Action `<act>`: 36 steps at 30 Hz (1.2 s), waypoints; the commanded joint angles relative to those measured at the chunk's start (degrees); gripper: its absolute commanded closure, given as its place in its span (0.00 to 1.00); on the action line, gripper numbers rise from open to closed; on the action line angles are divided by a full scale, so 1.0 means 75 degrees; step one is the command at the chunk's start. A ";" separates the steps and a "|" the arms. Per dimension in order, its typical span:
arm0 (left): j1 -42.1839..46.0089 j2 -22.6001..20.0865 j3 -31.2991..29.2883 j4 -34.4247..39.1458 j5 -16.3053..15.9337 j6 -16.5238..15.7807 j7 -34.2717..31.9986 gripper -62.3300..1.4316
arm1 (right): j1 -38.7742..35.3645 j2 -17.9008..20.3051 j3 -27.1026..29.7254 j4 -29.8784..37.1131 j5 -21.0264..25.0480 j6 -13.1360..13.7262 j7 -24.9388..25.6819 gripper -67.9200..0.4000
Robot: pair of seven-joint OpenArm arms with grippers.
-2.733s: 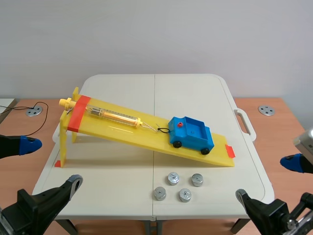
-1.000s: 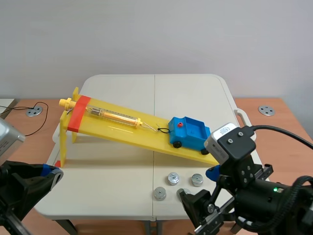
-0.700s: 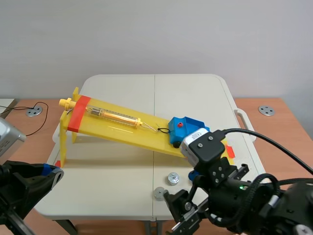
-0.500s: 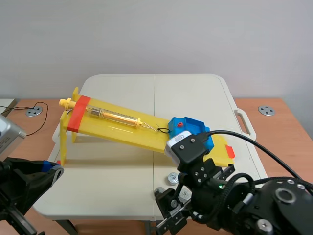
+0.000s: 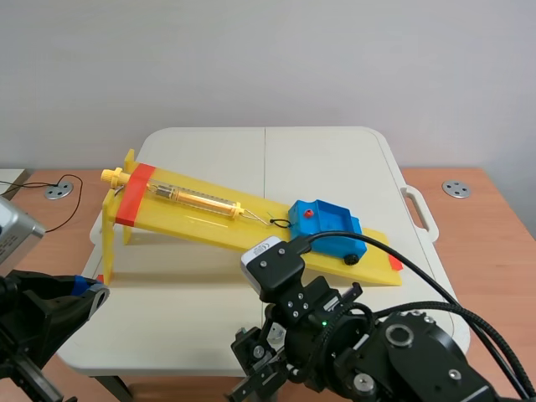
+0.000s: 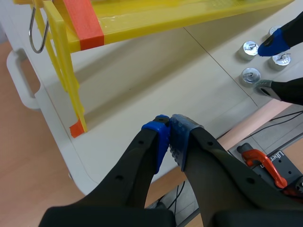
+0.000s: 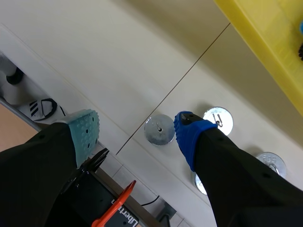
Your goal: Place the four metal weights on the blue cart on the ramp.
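Weights (image 7: 159, 130), four; blue cart (image 5: 328, 224), one.

Left pincer (image 6: 169, 126) closed, low; right pincer (image 7: 136, 126) half open, angled downward.

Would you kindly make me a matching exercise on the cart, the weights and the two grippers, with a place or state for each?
1 blue cart
2 metal weights
3 left gripper
4 right gripper

A jaws open over the weights
B low on the yellow ramp
C jaws shut on nothing
D on the table

Pairs: 1-B, 2-D, 3-C, 4-A
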 commanded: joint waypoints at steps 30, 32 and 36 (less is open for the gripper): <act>-0.0149 0.0085 -0.0050 0.0347 -0.0399 -0.0137 -0.0784 0.93 | 0.0816 -0.0463 -0.0119 -0.0985 0.0012 -0.0495 0.1807 0.79; -0.0149 0.0085 -0.0050 0.0347 -0.0399 -0.0137 -0.0784 0.93 | 0.0813 -0.0463 -0.0119 -0.0991 0.0012 -0.0495 0.1792 0.85; -0.0149 0.0085 -0.0050 0.0347 -0.0399 -0.0137 -0.0784 0.93 | 0.0813 -0.0443 -0.0119 -0.0991 0.0012 -0.0498 0.1644 0.98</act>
